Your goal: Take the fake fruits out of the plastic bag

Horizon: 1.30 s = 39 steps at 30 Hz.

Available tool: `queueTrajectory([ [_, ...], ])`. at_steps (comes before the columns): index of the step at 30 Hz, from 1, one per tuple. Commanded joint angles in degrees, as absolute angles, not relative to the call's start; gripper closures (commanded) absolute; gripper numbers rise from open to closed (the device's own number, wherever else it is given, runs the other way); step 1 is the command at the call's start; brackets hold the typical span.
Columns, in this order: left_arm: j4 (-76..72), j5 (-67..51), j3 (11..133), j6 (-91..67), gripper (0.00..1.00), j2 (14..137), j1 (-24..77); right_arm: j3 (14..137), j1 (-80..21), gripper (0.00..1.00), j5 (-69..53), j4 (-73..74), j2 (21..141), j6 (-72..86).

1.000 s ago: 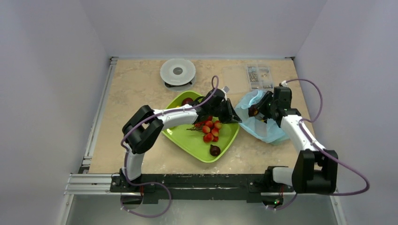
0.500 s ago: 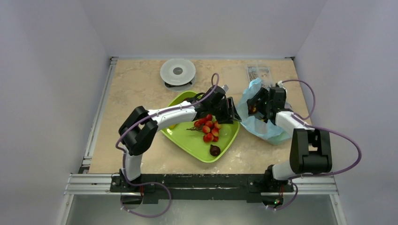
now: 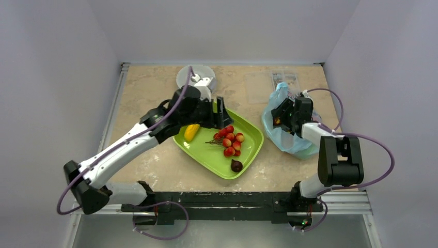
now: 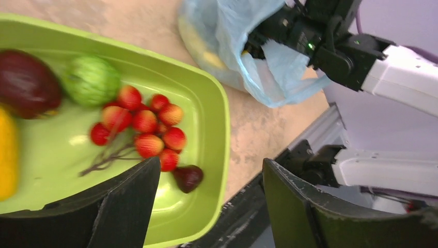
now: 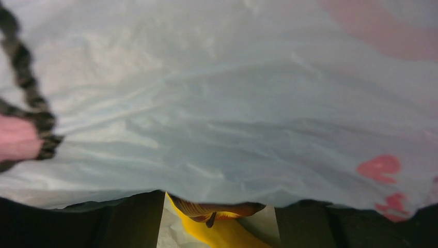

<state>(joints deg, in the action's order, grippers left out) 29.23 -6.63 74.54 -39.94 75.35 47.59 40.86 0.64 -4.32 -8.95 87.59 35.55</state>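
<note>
The light-blue plastic bag (image 3: 289,135) lies crumpled to the right of the green tray (image 3: 251,135). My right gripper (image 3: 281,117) reaches into its mouth. In the right wrist view the bag's film (image 5: 217,103) fills nearly everything, and my right gripper (image 5: 219,225) is open with a yellow, red-blushed fruit (image 5: 222,232) between its fingers. My left gripper (image 3: 222,111) hangs open and empty over the tray's back edge. On the tray lie a yellow fruit (image 3: 191,132), a dark purple-brown fruit (image 4: 26,85), a lumpy green ball (image 4: 93,80), a red berry cluster (image 3: 230,142) and a small dark fruit (image 3: 236,165).
A white round disc (image 3: 192,77) sits at the back behind the tray, partly under my left wrist. A clear parts box (image 3: 285,82) stands at the back right, close behind the bag. Grey walls close both sides, and a black rail (image 3: 217,199) runs along the near edge.
My left arm drew back from the bag's edge to the tray's back left, and its gripper opened. A yellow fruit now shows on the tray. My right gripper shifted slightly at the bag's mouth.
</note>
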Motion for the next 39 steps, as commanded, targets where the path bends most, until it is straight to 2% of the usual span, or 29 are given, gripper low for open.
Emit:
queueTrajectory([
  [1, 36.4, 3.5, 74.3, -27.6, 0.27, 69.4, 44.6, 42.4, 0.5, 0.59, -2.0, -3.4, 83.9, 34.2],
  [5, 38.0, 12.6, 76.4, -21.6, 0.26, 68.6, 43.4, 41.7, 0.5, 0.72, -0.6, 1.3, 76.3, 34.6],
  [7, 33.9, 14.4, 74.0, -19.2, 0.25, 67.6, 42.6, 41.4, 0.5, 0.76, 1.2, 3.0, 72.5, 34.0],
  [10, 28.7, 15.7, 70.7, -14.4, 0.15, 66.3, 42.0, 42.1, 0.5, 0.81, 2.1, 6.0, 68.5, 32.2],
  [13, 28.8, 11.9, 70.8, -13.8, 0.10, 65.6, 40.1, 42.7, 0.5, 0.84, 0.7, 8.6, 64.6, 31.2],
  [18, 31.4, 4.2, 74.6, -13.4, 0.07, 67.4, 39.6, 43.1, 0.4, 0.83, 0.5, 14.2, 58.0, 30.3],
  [20, 32.1, -0.8, 77.3, -13.9, 0.06, 69.0, 39.6, 45.7, 0.4, 0.84, 4.1, 20.3, 57.7, 29.8],
  [23, 32.7, -1.4, 80.1, -12.4, 0.06, 70.6, 39.6, 47.1, 0.4, 0.84, 6.6, 25.0, 54.6, 29.2],
  [27, 28.9, -0.5, 75.1, -11.3, 0.06, 69.8, 38.3, 49.7, 0.4, 0.83, 3.3, 29.6, 51.4, 27.4],
  [30, 28.8, -4.2, 73.2, -14.8, 0.00, 69.5, 35.4, 52.2, 0.4, 0.83, -1.3, 35.2, 51.7, 23.6],
  [39, 28.9, 10.7, 70.4, -10.7, 0.00, 64.0, 35.2, 51.9, -6.8, 0.84, -16.9, 41.3, 44.4, 27.7],
])
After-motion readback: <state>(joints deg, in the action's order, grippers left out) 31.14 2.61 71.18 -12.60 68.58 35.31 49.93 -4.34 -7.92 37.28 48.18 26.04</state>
